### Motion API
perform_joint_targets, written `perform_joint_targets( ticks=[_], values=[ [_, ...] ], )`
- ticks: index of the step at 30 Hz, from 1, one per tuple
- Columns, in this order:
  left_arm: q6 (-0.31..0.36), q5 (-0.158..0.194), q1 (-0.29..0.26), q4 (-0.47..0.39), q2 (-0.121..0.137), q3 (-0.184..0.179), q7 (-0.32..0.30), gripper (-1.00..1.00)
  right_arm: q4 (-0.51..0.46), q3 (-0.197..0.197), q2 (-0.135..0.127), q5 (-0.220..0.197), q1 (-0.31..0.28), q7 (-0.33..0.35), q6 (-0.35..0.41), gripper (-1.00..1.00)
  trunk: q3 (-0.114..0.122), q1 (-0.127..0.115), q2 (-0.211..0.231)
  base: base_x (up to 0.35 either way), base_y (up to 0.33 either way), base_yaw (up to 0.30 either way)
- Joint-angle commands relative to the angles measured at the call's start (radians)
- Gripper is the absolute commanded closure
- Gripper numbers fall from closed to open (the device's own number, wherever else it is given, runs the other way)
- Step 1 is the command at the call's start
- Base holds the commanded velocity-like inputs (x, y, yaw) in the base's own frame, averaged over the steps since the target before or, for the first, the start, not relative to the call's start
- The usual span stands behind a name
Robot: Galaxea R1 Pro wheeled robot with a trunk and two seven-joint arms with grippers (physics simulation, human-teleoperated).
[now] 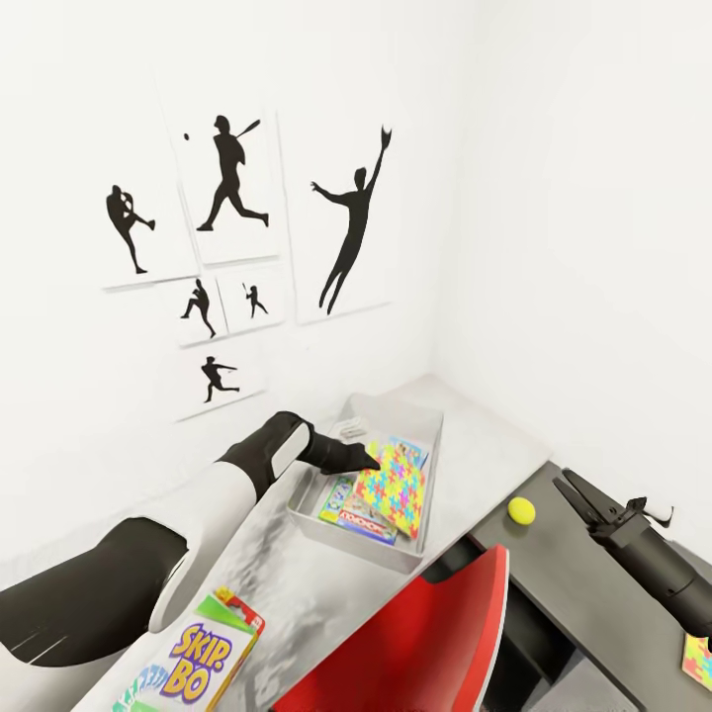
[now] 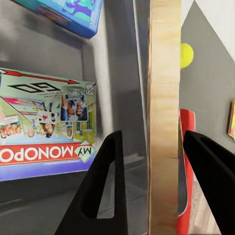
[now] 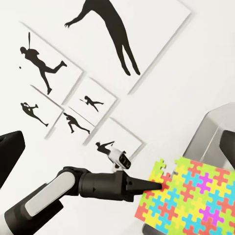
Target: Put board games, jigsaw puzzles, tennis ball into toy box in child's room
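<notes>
- Puzzle (image 1: 394,489), the jigsaw square, is held on edge over the toy box (image 1: 415,420); the left gripper (image 1: 373,456) is clamped on its rim, and in the left wrist view the pale edge of the square (image 2: 164,98) stands between the two dark fingers (image 2: 105,186).
- Inside the toy box the Monopoly game (image 2: 46,122) lies flat, with a small blue game box (image 2: 68,12) beyond it.
- Step in hand, as I judge it: lowering this puzzle into the toy box. The next move calls for tipping it flat onto the Monopoly game, then letting go.
- Tennis ball (image 1: 521,510) sits on the dark part of the bench (image 1: 593,583), just beside the toy box; the Skip-Bo game (image 1: 208,653) lies on the pale part, near the left arm.
- Second puzzle (image 1: 698,653) shows at the frame's corner.
- Right gripper (image 1: 571,489) hangs above the dark bench, empty, its fingers spread wide.
</notes>
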Motion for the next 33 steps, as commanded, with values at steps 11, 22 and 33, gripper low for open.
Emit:
perform_joint_targets(
  ticks=[11,22,33],
  values=[
    [-0.013,-0.005,-0.001,0.000,0.000,-0.012,-0.008,1.00,0.000,-0.001,0.000,-0.002,-0.001,0.001,0.005,-1.00,-0.020,0.001,-0.002,0.000,0.000,0.000],
    [-0.030,-0.005,-0.001,0.000,0.000,-0.013,-0.008,1.00,0.000,-0.001,0.000,-0.002,-0.001,0.001,0.005,-1.00,-0.038,0.001,-0.002,0.000,0.000,0.000],
    [-0.033,-0.007,-0.001,0.000,0.000,-0.017,-0.008,1.00,0.000,-0.001,0.000,-0.002,-0.001,0.001,0.005,-1.00,-0.055,0.001,-0.002,0.000,0.000,0.000]
  ],
)
